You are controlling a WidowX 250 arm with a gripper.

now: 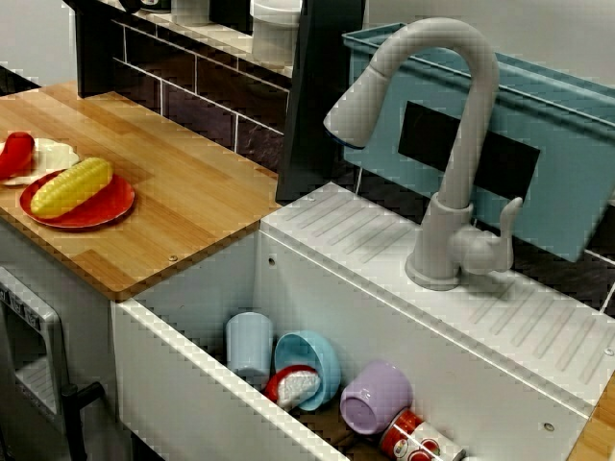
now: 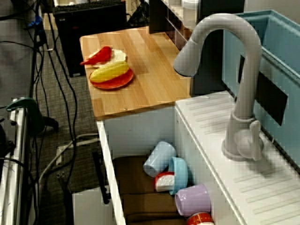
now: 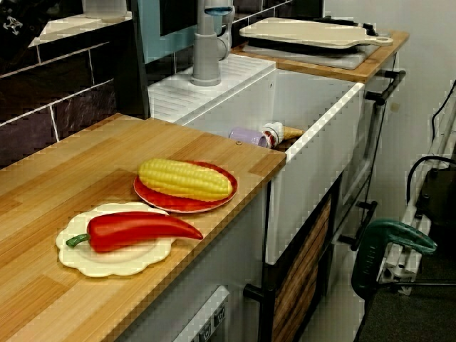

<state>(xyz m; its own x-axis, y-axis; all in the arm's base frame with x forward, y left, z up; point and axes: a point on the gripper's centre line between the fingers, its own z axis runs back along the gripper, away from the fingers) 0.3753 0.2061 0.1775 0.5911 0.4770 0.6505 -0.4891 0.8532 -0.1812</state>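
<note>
Wooden counter (image 1: 192,192), white sink unit (image 1: 327,230) — dark tiled wall (image 1: 202,86), grey carpet (image 2: 16,61), cables (image 2: 65,98)

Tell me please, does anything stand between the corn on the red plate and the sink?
Nothing visible does. The corn lies on the red plate, and only bare wooden counter separates that plate from the sink. The pepper lies on the plate's other side. Part of the gripper shows at the top left of one view.

I log the counter (image 3: 71,171) as matt, grained wood. Corn (image 3: 185,179) and pepper (image 3: 135,229) near its front edge look glossy plastic; faucet (image 1: 469,144) matt grey plastic, sink (image 1: 346,298) smooth white.
</note>
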